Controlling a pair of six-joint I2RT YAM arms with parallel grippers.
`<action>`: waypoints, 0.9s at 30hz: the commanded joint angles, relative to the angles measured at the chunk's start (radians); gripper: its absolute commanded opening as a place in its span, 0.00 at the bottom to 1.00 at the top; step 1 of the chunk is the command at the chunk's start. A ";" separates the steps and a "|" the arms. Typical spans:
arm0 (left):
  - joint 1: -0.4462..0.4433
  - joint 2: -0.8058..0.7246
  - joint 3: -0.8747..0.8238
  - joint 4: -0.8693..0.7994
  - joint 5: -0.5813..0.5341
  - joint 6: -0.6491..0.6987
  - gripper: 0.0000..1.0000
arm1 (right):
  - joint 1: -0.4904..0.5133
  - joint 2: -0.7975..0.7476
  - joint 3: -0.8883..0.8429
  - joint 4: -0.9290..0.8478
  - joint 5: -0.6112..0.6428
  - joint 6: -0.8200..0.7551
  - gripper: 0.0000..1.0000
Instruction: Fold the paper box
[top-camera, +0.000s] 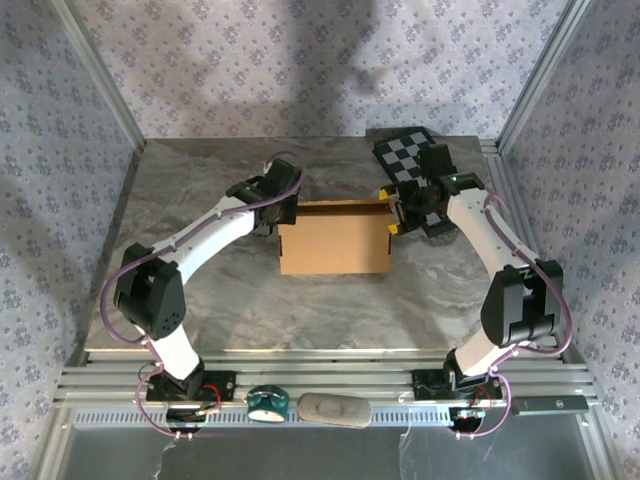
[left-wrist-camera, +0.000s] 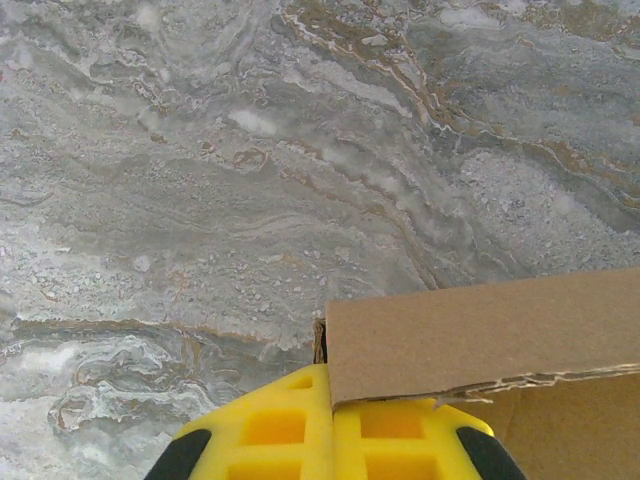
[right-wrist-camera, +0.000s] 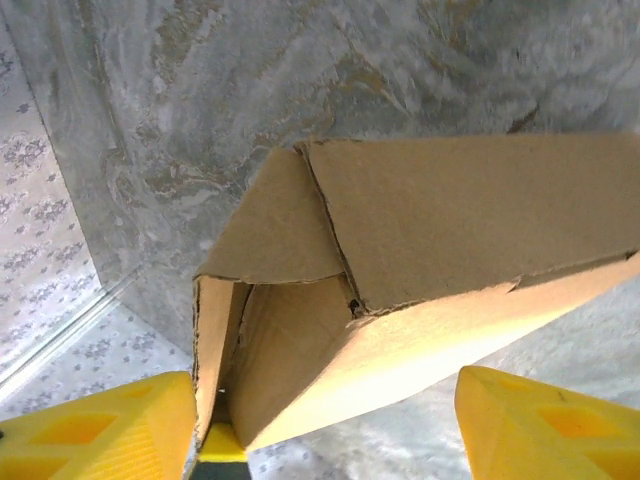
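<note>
The paper box (top-camera: 335, 240) looks mostly formed, but its right end flap (right-wrist-camera: 270, 225) gapes, untucked. The left gripper (left-wrist-camera: 331, 405) is closed at its left corner, and the right gripper (right-wrist-camera: 322, 405) stands wide astride the gaping end.

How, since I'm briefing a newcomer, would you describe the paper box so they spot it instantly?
Start at the grey marbled table and go to its middle. The paper box sits there, a shallow rectangle of plain brown cardboard. That sets it apart from the black-and-grey checkerboard panel behind it to the right.
</note>
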 joint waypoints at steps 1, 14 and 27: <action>-0.004 -0.033 -0.015 0.020 -0.033 -0.005 0.00 | -0.009 0.000 0.030 0.006 -0.046 0.115 0.72; -0.007 -0.042 -0.020 0.031 -0.037 -0.005 0.00 | -0.077 0.079 0.019 0.017 -0.130 0.083 0.82; -0.009 -0.051 -0.019 0.028 -0.050 -0.003 0.00 | -0.063 0.113 0.008 0.000 -0.175 0.041 0.71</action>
